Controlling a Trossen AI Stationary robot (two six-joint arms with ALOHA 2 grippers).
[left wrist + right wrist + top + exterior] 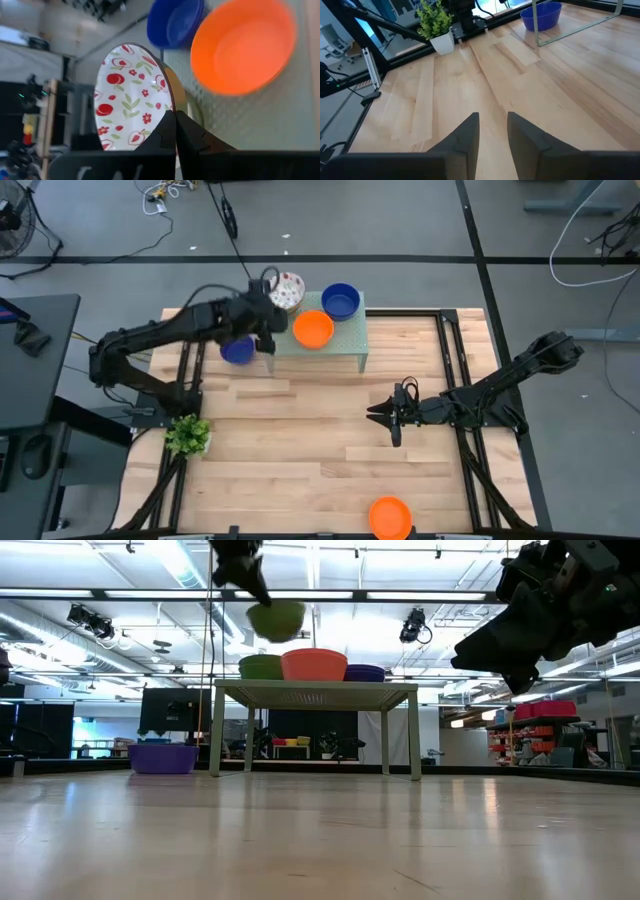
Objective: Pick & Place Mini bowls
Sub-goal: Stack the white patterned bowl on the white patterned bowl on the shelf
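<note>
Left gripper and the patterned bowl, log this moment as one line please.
left gripper: shut on patterned bowl, above mesh stand | right gripper: open, idle mid-table

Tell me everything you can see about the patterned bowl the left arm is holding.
The patterned bowl is small, round and shallow, white inside with red fruit, small flowers and green leaves; its outside looks olive green. The left pincer is shut on its rim, holding it tilted on edge in the air above the far left end of the pale green stand, near the orange bowl and blue bowl standing there.
</note>
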